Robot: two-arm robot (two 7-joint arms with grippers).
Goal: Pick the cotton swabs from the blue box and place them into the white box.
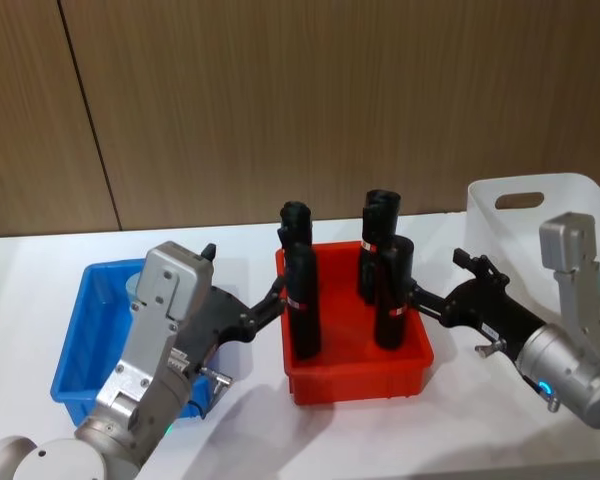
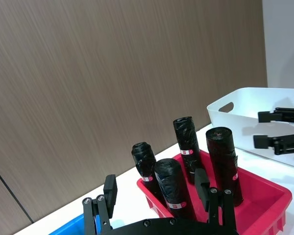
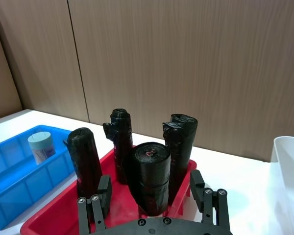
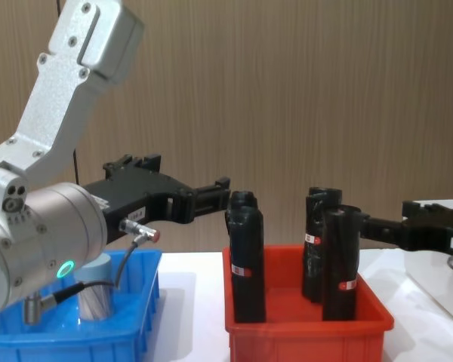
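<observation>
Cotton swabs (image 3: 40, 146): lidded canister, upright in the blue box (image 3: 12, 188), probably light, stiff and slick; grasp across its sides below the lid. Left gripper (image 2: 156, 186) and right gripper (image 3: 150, 185) spread, flanking the red bin (image 3: 54, 211).

Cotton swabs (image 3: 40, 146): one clear cylinder with a pale blue-grey lid. It stands upright in the blue box (image 3: 17, 183), below the wrist of the left gripper (image 1: 277, 292) and well back from its tips. Blue box is shallow and level. White box (image 1: 485, 215) is taller and upright, behind and to the right of the right gripper (image 1: 422, 298).
</observation>
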